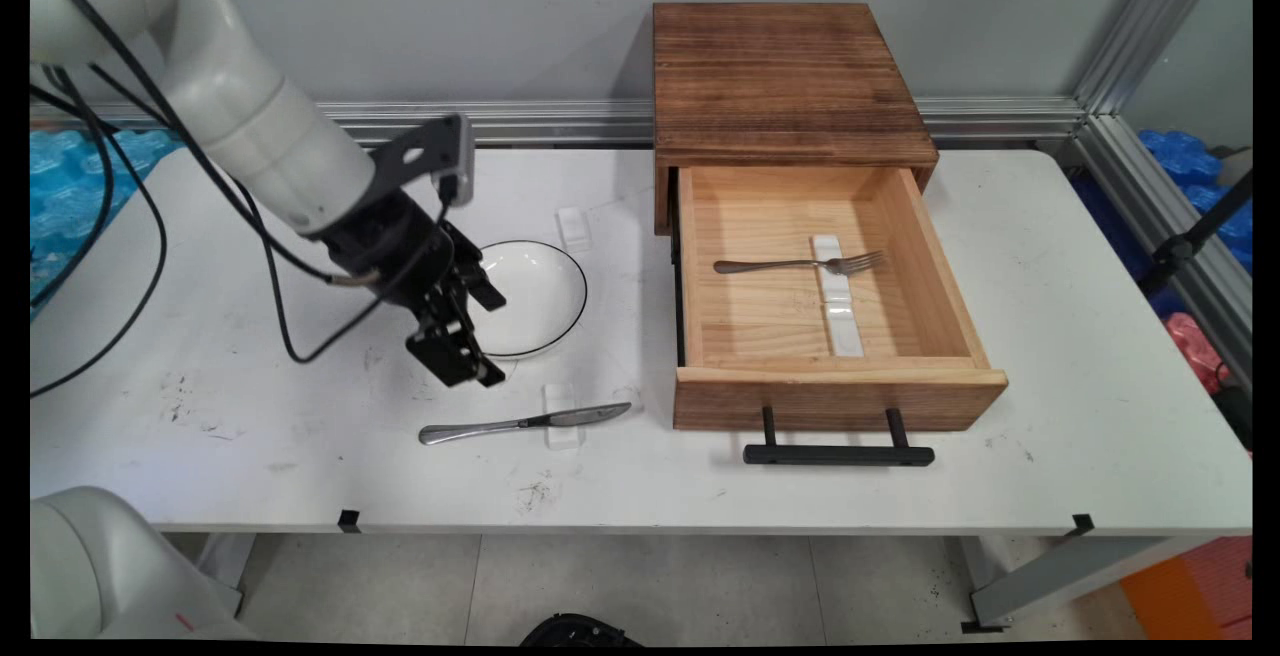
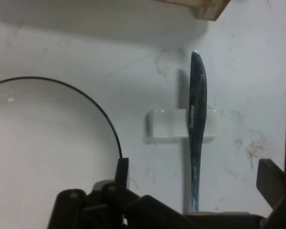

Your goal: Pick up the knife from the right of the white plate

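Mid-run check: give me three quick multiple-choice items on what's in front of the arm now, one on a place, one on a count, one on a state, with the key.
1. Where does the fork lie?
A. in the wooden drawer, across a white rest
B. on the plate
C. on the table by the knife

2. How many white rests are in the pictures?
A. one
B. three
C. five

3. How does the drawer stand?
A. shut
B. pulled open
C. lifted out onto the table

Key: 1 A, the fork lies inside the drawer. 2 B, one in the drawer, one under the knife, one beyond the plate. 3 B, its inside shows, its handle toward the near edge. The hand hangs above the table between plate and knife.
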You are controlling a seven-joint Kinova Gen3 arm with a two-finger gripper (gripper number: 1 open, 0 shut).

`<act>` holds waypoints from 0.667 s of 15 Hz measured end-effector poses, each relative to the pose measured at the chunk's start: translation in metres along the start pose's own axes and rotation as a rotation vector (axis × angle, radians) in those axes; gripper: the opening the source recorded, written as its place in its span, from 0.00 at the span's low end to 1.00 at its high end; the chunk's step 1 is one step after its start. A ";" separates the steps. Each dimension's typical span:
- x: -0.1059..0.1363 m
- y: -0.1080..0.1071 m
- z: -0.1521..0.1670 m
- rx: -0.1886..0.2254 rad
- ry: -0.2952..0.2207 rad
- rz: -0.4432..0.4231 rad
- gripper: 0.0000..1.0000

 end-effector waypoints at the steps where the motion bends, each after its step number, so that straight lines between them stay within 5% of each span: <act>1: -0.001 0.003 0.007 0.002 0.000 0.008 1.00; 10: -0.006 0.032 0.059 0.032 -0.046 -0.035 1.00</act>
